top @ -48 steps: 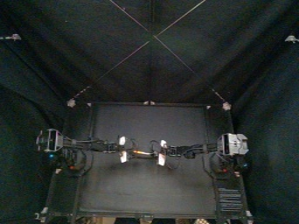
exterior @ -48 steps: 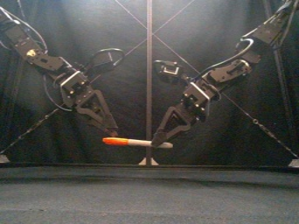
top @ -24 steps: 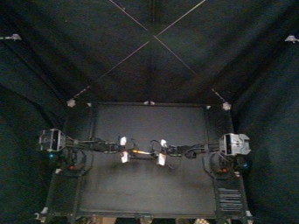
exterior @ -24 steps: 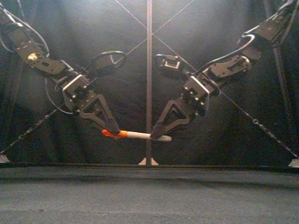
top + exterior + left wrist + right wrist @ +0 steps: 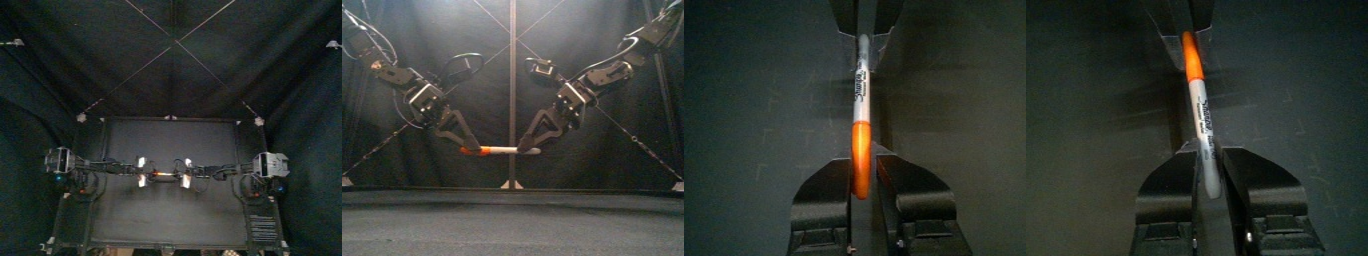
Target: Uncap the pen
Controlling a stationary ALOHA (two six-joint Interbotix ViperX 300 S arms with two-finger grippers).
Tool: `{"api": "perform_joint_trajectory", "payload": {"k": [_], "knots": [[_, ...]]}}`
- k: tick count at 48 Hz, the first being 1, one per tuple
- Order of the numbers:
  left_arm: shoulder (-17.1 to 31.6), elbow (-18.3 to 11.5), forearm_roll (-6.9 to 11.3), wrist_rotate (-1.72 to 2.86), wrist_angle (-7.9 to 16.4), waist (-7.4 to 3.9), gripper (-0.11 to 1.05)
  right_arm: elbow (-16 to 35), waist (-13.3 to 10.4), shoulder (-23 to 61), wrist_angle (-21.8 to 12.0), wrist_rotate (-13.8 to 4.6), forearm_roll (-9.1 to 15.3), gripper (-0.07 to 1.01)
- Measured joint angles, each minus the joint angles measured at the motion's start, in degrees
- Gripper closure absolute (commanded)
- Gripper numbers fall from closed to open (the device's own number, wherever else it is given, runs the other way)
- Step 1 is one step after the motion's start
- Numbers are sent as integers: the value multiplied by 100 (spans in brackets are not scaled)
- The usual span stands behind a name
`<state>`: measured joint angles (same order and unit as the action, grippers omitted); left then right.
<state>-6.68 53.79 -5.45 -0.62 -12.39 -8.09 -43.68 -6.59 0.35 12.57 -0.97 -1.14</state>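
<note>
Front view: seemingly capped pen (image 5: 500, 151) between left and right fingers (image 5: 457, 131)

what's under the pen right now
Only bare black table below it; the pen hangs in the air, its orange cap clamped in the left gripper, its grey end in the right gripper. The jaws leave both tips sticking out.

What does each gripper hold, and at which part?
Orange-capped white marker pen: left gripper grips the orange cap, right gripper the opposite barrel end.
</note>
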Motion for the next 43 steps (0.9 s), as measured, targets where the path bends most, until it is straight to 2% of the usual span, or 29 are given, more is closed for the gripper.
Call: {"api": "perform_joint_trajectory", "payload": {"k": [9, 10, 11, 13, 18, 20, 23, 32, 38, 40, 43], "knots": [[-299, 114, -35, 9, -88, 0, 50, -352, -26, -501, 35, -18, 0, 44], [-343, 220, -26, 35, -88, -9, 50, -457, -26, -571, 35, -62, 0, 44], [-396, 352, -26, 0, -88, -26, 50, -554, -35, -624, 0, -62, 0, 44], [-466, 527, -26, 35, -105, -70, 50, -677, -62, -694, 0, -44, 0, 44], [-668, 668, -53, 26, -193, -88, 50, -853, -105, -923, 9, -44, 0, 44], [-773, 729, -62, 0, -220, -88, 50, -923, -114, -1011, 18, -44, 0, 44], [-896, 817, -62, 9, -264, -88, 50, -1020, -141, -1151, 53, -35, 0, 44], [-1178, 976, -70, 26, -343, -79, 50, -1195, -176, -1345, 202, -35, 0, 44], [-1274, 1002, -70, 9, -352, -79, 50, -1266, -176, -1345, 299, -26, 0, 44], [-1292, 1011, -70, 26, -352, -79, 50, -1292, -176, -1345, 343, -26, 0, 44], [-1301, 1002, -70, 26, -352, -79, 50, -1336, -176, -1345, 404, -26, 0, 44]]}}
